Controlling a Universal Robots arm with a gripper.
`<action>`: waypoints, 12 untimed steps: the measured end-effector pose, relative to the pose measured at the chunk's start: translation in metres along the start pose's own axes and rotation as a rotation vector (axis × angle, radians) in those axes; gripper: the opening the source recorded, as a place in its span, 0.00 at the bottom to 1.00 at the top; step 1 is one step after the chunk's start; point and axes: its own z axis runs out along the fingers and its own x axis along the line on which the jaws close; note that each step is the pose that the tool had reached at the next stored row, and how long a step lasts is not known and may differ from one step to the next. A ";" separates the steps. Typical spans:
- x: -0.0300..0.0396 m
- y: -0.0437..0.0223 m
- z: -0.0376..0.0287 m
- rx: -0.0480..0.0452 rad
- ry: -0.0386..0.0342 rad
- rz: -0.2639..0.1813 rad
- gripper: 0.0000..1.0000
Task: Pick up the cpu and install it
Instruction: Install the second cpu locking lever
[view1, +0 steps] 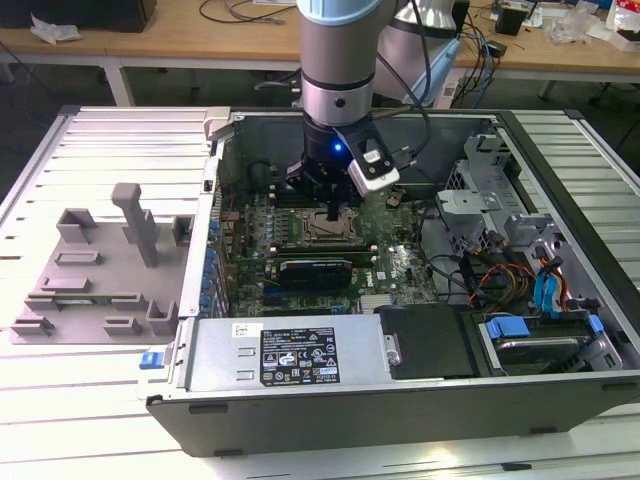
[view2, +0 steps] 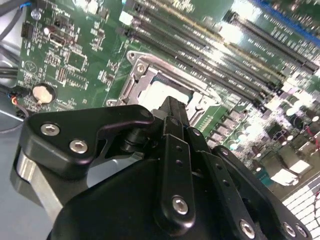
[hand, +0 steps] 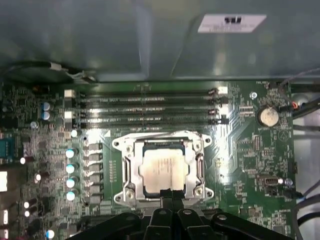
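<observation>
CPU (hand: 164, 170), a flat square with dull silver top, sits in its metal socket frame (hand: 127, 172); my black gripper (hand: 170, 196) hovers at its edge, fingers pinched together.

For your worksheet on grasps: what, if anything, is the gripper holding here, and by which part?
Nothing. The gripper sits at the edge of the cpu lying in the socket, but it doesn't grip it.

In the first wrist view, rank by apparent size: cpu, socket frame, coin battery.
1. socket frame, the largest, surrounding the chip.
2. cpu, sitting inside that frame.
3. coin battery, clearly the smallest.
All lie on the same board, so nearness hardly skews this.
</observation>
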 end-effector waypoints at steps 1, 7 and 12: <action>-0.0001 -0.0027 -0.0001 0.0000 0.0001 -0.001 0.11; -0.0004 -0.0098 -0.0002 -0.0027 0.0017 -0.045 0.11; -0.0002 -0.0248 -0.0006 -0.0044 0.0024 -0.074 0.11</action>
